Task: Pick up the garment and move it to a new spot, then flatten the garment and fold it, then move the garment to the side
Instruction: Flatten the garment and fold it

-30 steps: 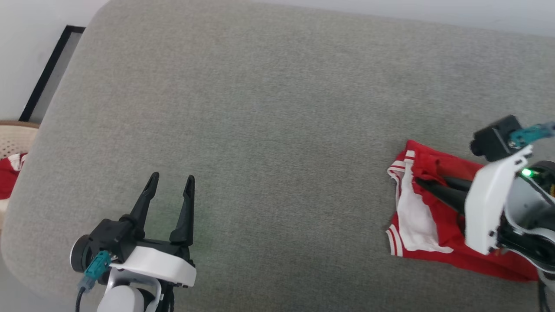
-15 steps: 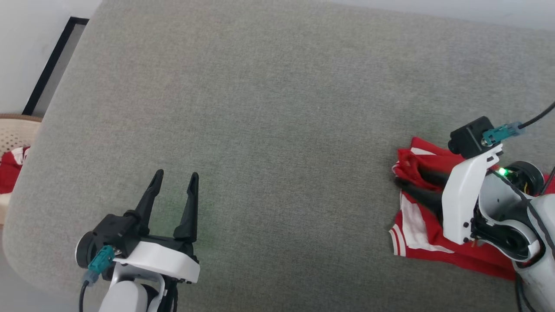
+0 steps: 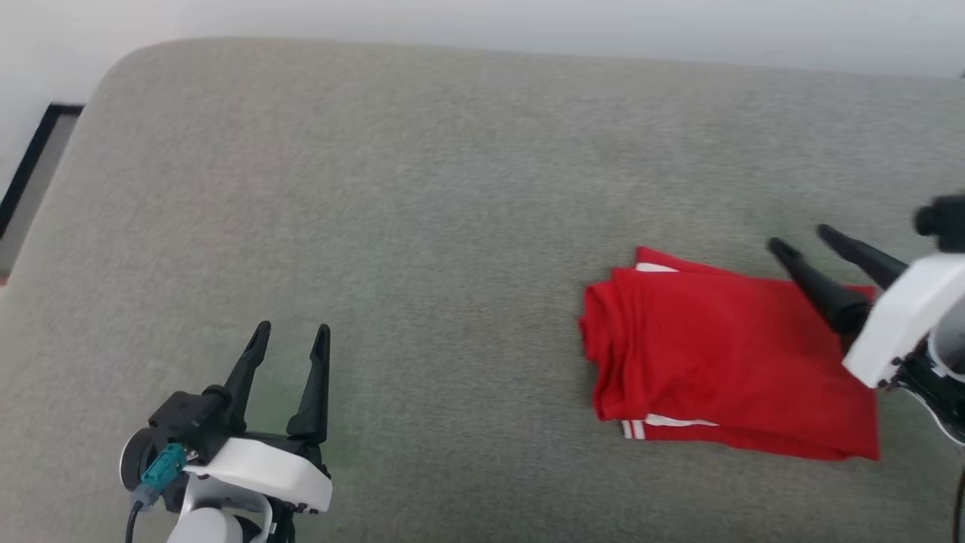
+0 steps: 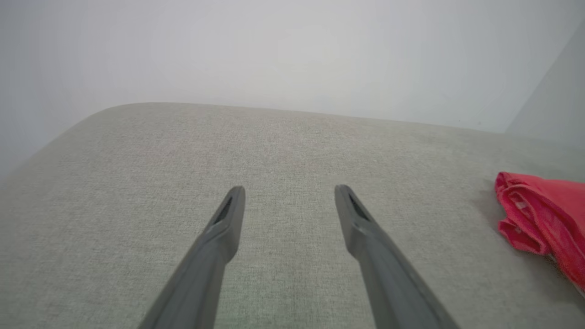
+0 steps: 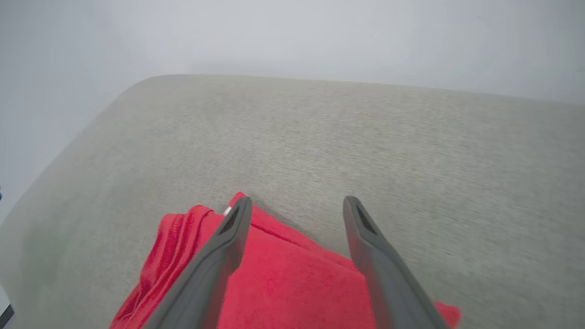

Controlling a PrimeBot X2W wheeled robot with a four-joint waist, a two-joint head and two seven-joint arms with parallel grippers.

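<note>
Open grey cushion (image 3: 452,226) between left end effector (image 3: 293,327) and garment (image 3: 724,362), garment a low folded obstacle at right, wall (image 3: 528,23) behind.

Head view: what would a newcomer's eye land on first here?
The folded red garment stands out, bright against the grey fabric surface, lying right of centre. Next come the right gripper, open above the garment's right end, and the left gripper, open over the surface at lower left.

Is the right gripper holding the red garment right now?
No, the right gripper is open, its jaws spread apart over the folded garment without pinching it.
</note>
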